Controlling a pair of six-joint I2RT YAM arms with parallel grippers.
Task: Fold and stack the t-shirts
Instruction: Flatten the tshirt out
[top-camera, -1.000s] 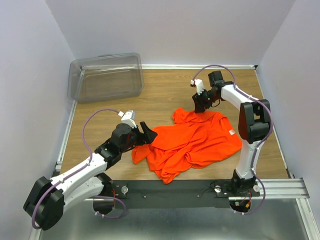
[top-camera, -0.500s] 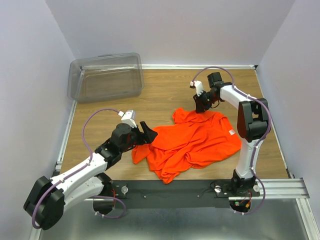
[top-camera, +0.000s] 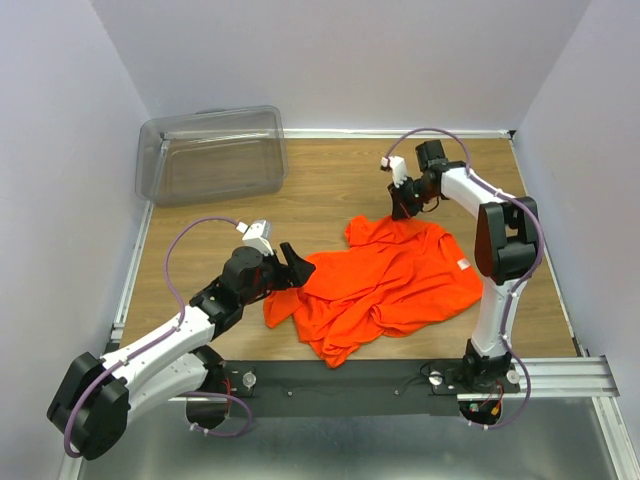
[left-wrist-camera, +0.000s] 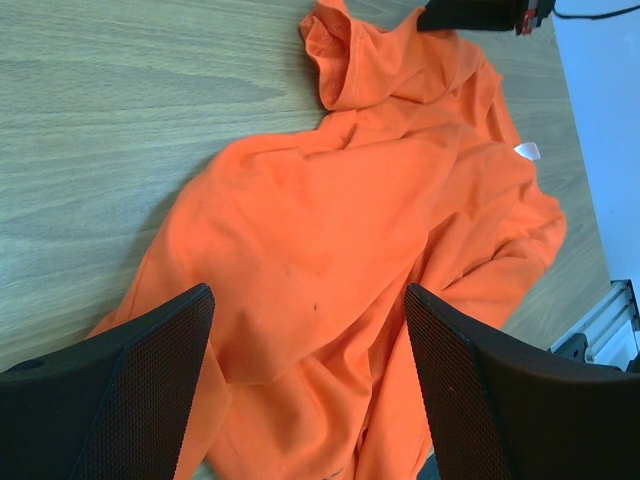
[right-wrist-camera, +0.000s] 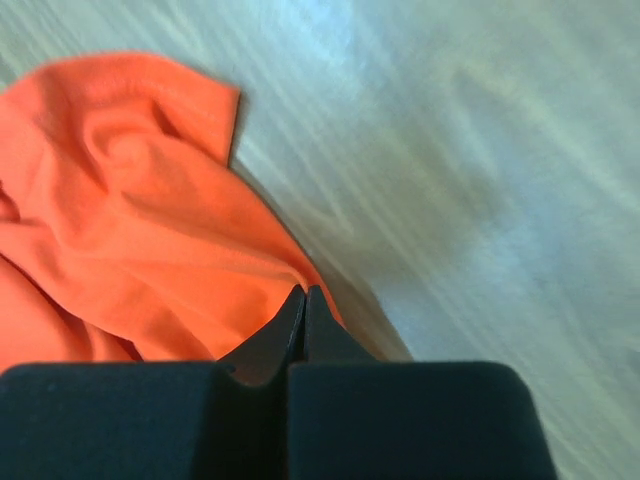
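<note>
Orange t-shirt (top-camera: 390, 280) crumpled | right gripper (right-wrist-camera: 304, 292) closed at far edge, catch unconfirmed | left gripper (left-wrist-camera: 308, 310) held wide above it | risk: edge may be lost on lift if pinch is thin

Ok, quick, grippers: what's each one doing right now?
Left gripper: open, over the shirt, holding nothing.
Right gripper: shut at the shirt's edge; whether it pinches fabric cannot be told.
</note>
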